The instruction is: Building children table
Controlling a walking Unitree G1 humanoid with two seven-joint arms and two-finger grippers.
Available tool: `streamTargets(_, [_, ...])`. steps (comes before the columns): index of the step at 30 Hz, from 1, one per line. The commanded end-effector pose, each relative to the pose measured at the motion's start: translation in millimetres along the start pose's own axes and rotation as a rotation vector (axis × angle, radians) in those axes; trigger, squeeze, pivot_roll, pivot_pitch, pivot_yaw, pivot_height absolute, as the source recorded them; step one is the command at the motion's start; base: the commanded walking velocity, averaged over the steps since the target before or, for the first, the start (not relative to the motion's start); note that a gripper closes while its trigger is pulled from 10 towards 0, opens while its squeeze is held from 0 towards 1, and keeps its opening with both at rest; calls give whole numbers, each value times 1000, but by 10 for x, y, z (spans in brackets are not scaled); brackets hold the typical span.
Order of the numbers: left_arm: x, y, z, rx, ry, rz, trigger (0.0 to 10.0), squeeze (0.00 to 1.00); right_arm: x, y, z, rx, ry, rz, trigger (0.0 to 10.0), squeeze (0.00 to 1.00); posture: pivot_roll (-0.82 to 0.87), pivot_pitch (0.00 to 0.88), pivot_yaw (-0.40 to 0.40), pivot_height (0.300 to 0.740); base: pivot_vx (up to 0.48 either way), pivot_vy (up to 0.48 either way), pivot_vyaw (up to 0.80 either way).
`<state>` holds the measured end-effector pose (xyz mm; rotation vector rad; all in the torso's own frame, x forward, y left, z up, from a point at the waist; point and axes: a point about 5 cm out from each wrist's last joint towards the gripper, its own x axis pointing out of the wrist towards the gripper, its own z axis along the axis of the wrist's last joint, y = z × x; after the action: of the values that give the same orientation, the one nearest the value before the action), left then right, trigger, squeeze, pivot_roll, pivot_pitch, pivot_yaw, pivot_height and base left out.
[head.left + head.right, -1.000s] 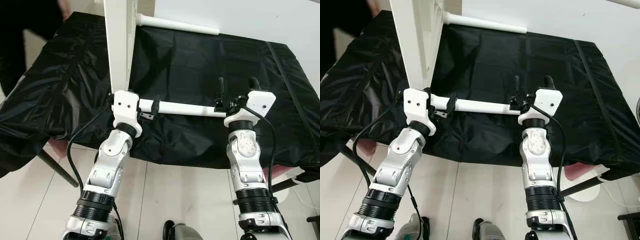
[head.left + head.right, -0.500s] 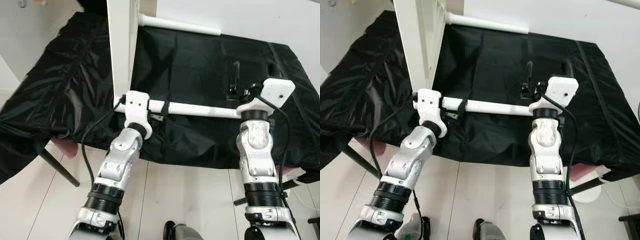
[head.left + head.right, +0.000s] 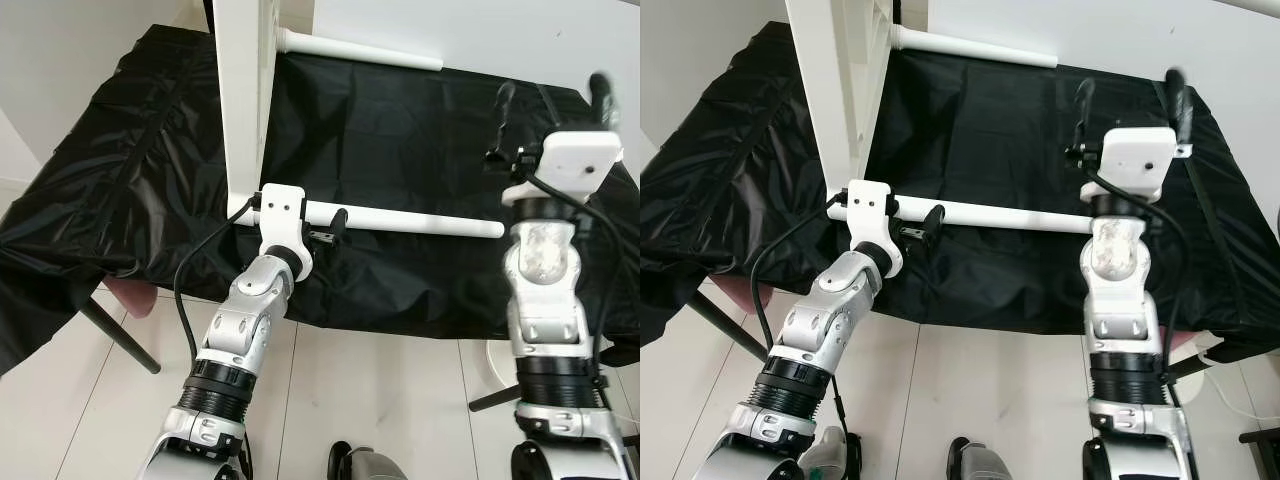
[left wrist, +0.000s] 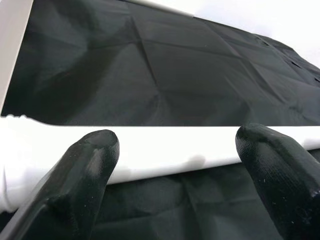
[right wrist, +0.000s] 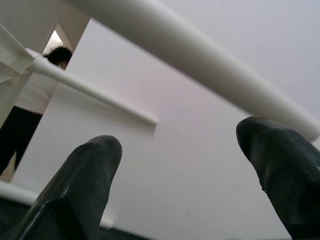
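A white tabletop (image 3: pixel 245 90) stands on its edge on the black cloth (image 3: pixel 400 130). One white leg (image 3: pixel 400 218) sticks out from its lower corner, level above the cloth; a second leg (image 3: pixel 360 48) juts out higher up. My left gripper (image 4: pixel 180 150) is open, its two black fingers (image 4: pixel 90 155) spread along the lower leg and lying against it near the tabletop. My right gripper (image 3: pixel 550 95) is open and raised high over the cloth, pointing up, well clear of the leg's free end (image 3: pixel 495 229).
The black cloth drapes over a low surface and hangs down at the front. A pink seat with a black leg (image 3: pixel 125 300) pokes out below it at left. A person (image 5: pixel 60 55) stands behind the tabletop. Pale tiled floor (image 3: pixel 380 390) lies in front.
My right gripper has left the free end of the lower leg and risen up and to the right. The left gripper stays at the leg by the tabletop. The camera shifted slightly.
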<state>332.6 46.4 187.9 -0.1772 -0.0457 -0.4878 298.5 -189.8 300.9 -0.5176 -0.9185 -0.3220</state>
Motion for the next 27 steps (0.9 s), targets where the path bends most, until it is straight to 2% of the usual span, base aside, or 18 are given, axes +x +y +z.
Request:
streamTargets(1, [7,-33,-26,-10,20,-18,10000,0,41,-32,66,-42,-44,-13,10000,0,119,162,-31,740,0,0,0])
streamTargets(3, [6,-31,-4,-12,20,-18,10000,0,119,-105,146,-147,-102,-50,10000,0,122,168,-37,740,0,0,0])
streamTargets(6, [4,-27,3,-13,19,-16,10000,0,147,-143,169,-178,-119,-69,10000,0,123,168,-37,740,0,0,0])
streamTargets(8, [-1,-24,7,-15,18,-13,10000,0,203,-198,204,-229,-139,-98,10000,0,123,171,-36,740,0,0,0])
streamTargets(15, [-6,-21,15,-15,17,-13,10000,0,308,-192,235,-275,-152,-93,10000,0,122,177,-31,740,0,0,0])
streamTargets(16, [-3,-17,32,-16,15,-13,10000,0,365,-187,256,-289,-165,-85,10000,0,123,179,-32,740,0,0,0])
streamTargets(21, [-7,2,49,-12,14,-8,10000,0,454,-182,301,-289,-186,-67,10000,0,116,186,-29,740,0,0,0])
streamTargets(22, [-9,10,53,-10,14,-6,10000,0,526,-175,340,-290,-197,-41,10000,0,114,189,-28,740,0,0,0])
streamTargets(23, [-9,10,53,-10,14,-6,10000,0,526,-175,340,-290,-197,-41,10000,0,114,189,-28,740,0,0,0])
streamTargets(24, [-10,20,62,-10,13,-2,10000,0,640,-168,412,-298,-220,4,10000,0,105,193,-29,740,0,0,0])
streamTargets(26, [-10,20,62,-10,13,-2,10000,0,640,-168,412,-298,-220,4,10000,0,105,193,-29,740,0,0,0])
streamTargets(27, [-10,20,75,-8,8,-1,10000,0,694,-170,443,-304,-227,31,10000,0,104,195,-30,740,0,0,0])
